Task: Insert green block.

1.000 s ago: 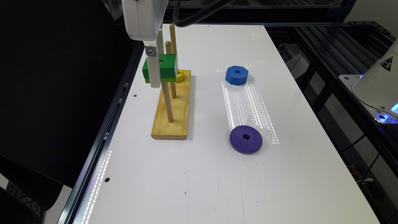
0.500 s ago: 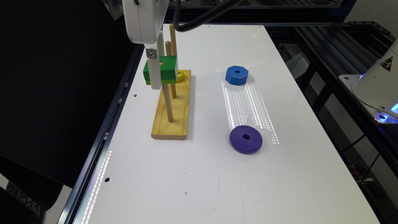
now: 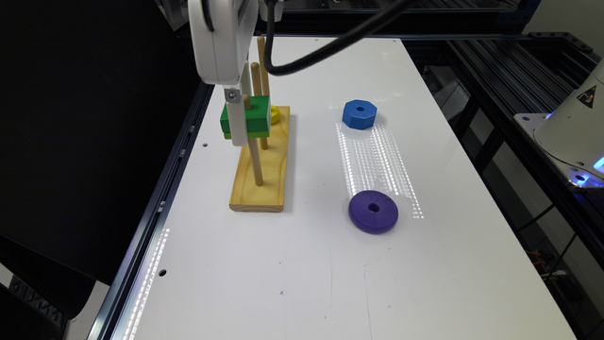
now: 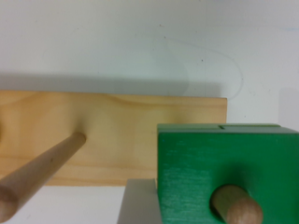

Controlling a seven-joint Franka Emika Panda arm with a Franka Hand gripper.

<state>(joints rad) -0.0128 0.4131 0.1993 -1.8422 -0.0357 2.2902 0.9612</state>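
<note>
green block (image 3: 250,117): painted wood, satin, faint grain | base board (image 3: 262,174): pale varnished wood, smooth | pegs (image 4: 37,175): bare matt wood | desk (image 3: 330,264): glossy white, lightly scuffed | purple disc (image 3: 373,211): matt, finely textured | hand (image 3: 237,123): smooth white plastic

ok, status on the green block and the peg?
Pincer clamped on green block. Block threaded on nearest peg, tip poking through the hole, held well above the wooden base. Peg shaft below the block bare.
</note>
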